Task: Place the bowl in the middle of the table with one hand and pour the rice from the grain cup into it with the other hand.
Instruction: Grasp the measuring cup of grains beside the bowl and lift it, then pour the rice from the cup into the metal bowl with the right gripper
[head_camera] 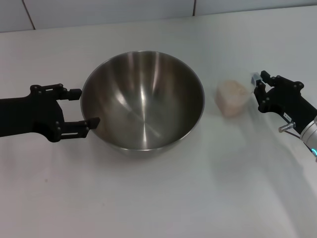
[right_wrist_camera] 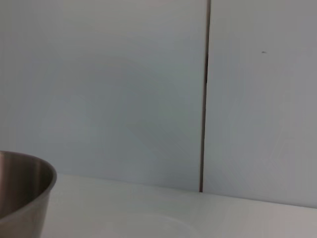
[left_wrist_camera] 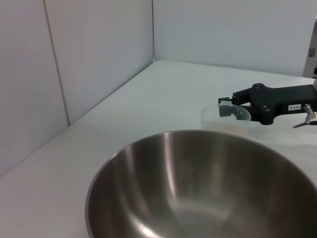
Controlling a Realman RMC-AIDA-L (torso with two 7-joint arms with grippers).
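Note:
The large steel bowl [head_camera: 142, 101] stands upright on the white table [head_camera: 158, 198], near its middle. My left gripper [head_camera: 85, 107] is open at the bowl's left side, its fingertips [head_camera: 93, 121] at the outer wall. The small clear grain cup [head_camera: 233, 99] stands to the right of the bowl and holds a mound of pale rice [head_camera: 229, 91]. My right gripper [head_camera: 257, 93] is half closed just to the right of the cup, level with it. The left wrist view shows the bowl [left_wrist_camera: 198, 188] close up, with the cup [left_wrist_camera: 218, 121] and the right gripper [left_wrist_camera: 227, 106] behind it.
A pale panelled wall [head_camera: 99, 12] runs along the table's far edge. The right wrist view shows the bowl's side [right_wrist_camera: 20, 198] and that wall [right_wrist_camera: 148, 99].

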